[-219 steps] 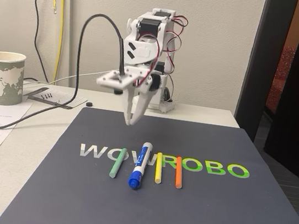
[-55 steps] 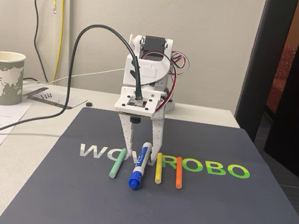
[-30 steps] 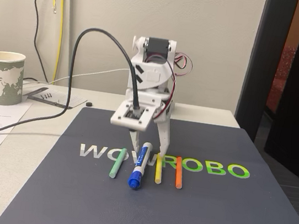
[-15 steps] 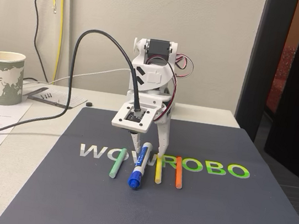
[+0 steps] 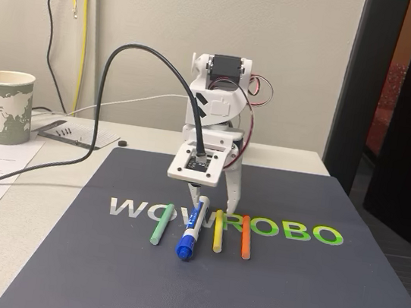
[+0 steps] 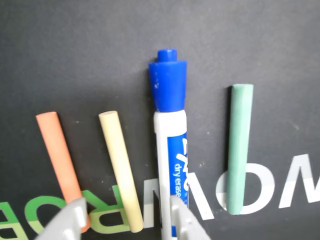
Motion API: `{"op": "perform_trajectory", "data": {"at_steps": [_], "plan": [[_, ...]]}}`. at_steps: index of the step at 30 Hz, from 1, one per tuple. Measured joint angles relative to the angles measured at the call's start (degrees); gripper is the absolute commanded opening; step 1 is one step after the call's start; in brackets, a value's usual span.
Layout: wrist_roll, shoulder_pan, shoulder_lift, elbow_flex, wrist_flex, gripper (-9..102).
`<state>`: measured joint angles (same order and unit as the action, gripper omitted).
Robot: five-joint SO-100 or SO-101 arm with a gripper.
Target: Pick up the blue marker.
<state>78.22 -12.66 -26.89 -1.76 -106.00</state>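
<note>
The blue marker (image 5: 190,228) lies on the dark mat, blue cap toward the camera in the fixed view; it is thick, with a white barrel and blue label. In the wrist view the blue marker (image 6: 170,150) runs up the middle, cap at the top. My gripper (image 5: 216,200) hangs open just over the far ends of the marker and the yellow stick (image 5: 218,231). In the wrist view my gripper (image 6: 127,226) straddles the yellow stick (image 6: 122,170), and one of its fingers (image 6: 185,225) overlaps the marker's barrel. Nothing is held.
A thin green stick (image 5: 161,223) lies left of the marker and an orange stick (image 5: 246,236) at the far right of the row. The mat (image 5: 286,288) carries WOWROBO lettering. A paper cup (image 5: 3,105), papers and cables sit at the left.
The arm has swung to the right and dipped lower, so the open fingers shifted from around the marker's far end toward the yellow stick. The marker and sticks have not moved.
</note>
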Motion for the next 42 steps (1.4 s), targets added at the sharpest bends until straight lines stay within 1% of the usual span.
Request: {"op": "perform_trajectory", "data": {"at_steps": [14, 33, 42], "plan": [[0.53, 0.00, 0.00, 0.00, -0.35, 27], [-0.88, -3.60, 0.00, 0.00, -0.35, 25], [1.32, 1.76, 0.00, 0.00, -0.53, 27]]}}
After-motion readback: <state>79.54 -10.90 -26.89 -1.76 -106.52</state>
